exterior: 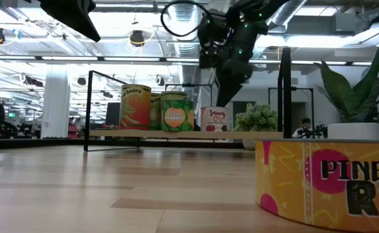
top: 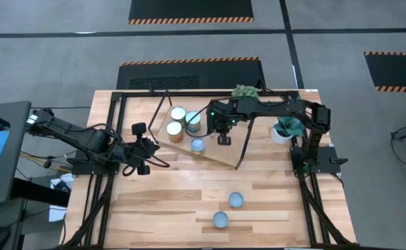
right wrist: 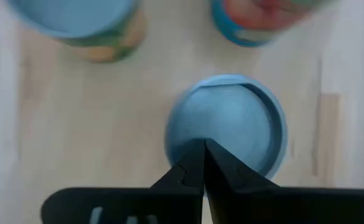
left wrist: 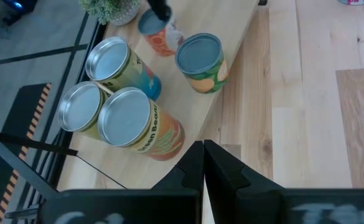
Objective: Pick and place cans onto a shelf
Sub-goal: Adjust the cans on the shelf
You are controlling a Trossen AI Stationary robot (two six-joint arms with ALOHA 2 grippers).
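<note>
Right claw [top: 224,141] hovering over the shelf [top: 220,154], fingers pressed together, gripping nothing. Directly beneath in the right wrist view, a small blue-topped can [right wrist: 226,129] standing upright on the shelf board, apart from the fingertips. Beside it on the shelf, 3 taller cans [top: 183,123] grouped toward the board's far left end, all upright. Shelf board raised on thin black rod legs above the tabletop [top: 175,201]. On the tabletop's near side, well apart from the shelf, 2 more blue-topped cans [top: 228,210] close together. Left claw [top: 142,169] waiting above the tabletop left of the shelf, fingers closed on nothing.
</note>
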